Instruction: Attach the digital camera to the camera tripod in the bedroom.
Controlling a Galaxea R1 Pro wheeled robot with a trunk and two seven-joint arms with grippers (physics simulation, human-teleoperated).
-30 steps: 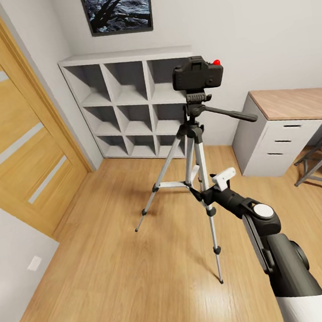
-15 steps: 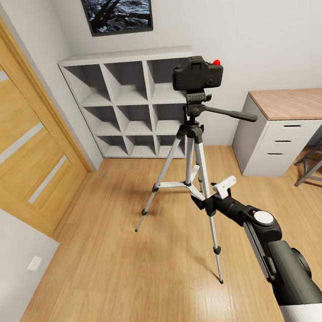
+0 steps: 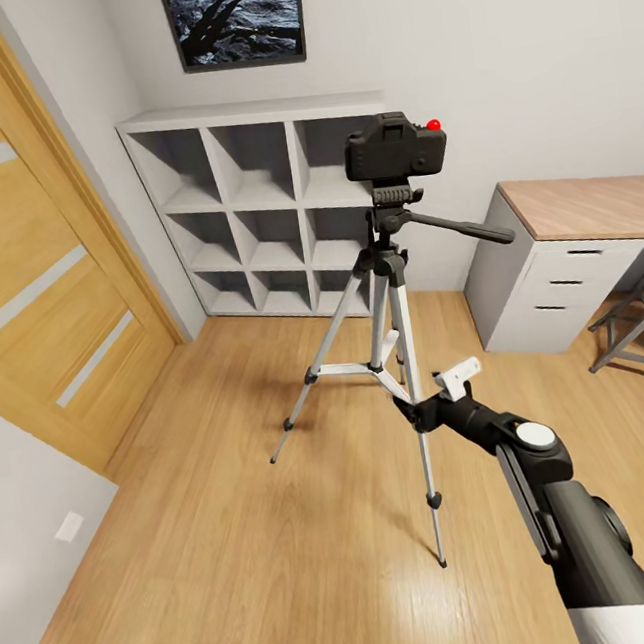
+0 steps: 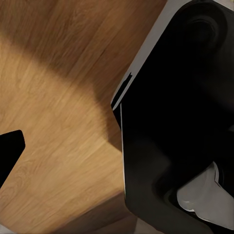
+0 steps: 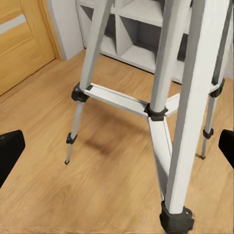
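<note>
Digital camera: black, blocky, red dot on top, seated on the black head of the camera tripod with its back toward the head view, so the lens is hidden. Camera tripod: three silver legs with black joints and feet, standing on the light wood plank floor in front of the white cube shelf; long black pan handle pointing toward the desk. In the right wrist view the legs run close past the lens and are cut off above, head and camera out of frame. Right gripper: at mid-height of the nearest leg, just beside it; the white piece on it in the head view is the wrist camera mount, not a finger; in the right wrist view the two dark fingertips sit at opposite edges, spread wide and holding nothing. Left gripper: the left wrist view gives one dark fingertip against floor and a large black body of the robot, blurred; whether spread or closed, cannot tell. Astronaut picture cropped at top; wooden door cut off at the side.
</note>
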